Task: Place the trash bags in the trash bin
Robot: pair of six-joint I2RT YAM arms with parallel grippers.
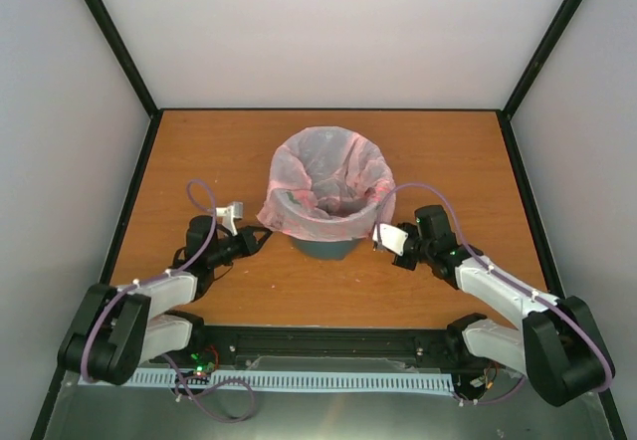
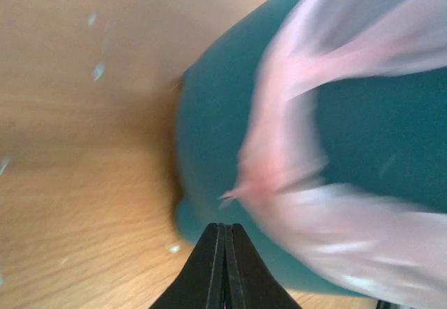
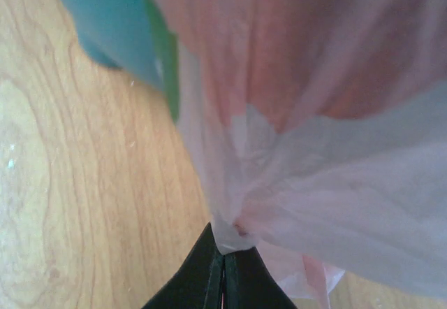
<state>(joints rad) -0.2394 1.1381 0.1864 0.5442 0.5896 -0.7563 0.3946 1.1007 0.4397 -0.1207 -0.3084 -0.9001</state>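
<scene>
Bag (image 1: 328, 176) lines the bin (image 1: 323, 249) at table (image 1: 199, 151) centre, with its hem folded out over the rim.

Right gripper (image 3: 225, 249), at the bin's 4 o'clock: jaws closed, pinching a gathered fold of hem, probably to pull the skirt down and seat the liner.

Left gripper (image 2: 225, 226), at 8 o'clock: jaws closed. The bag tip sits just beyond them and no film shows between, though the view is blurred.

Judgement: lining nearly done.

Top camera looks down over the table (image 1: 328, 286); both wrist cameras face the trash bin (image 2: 209, 148) closely.
</scene>
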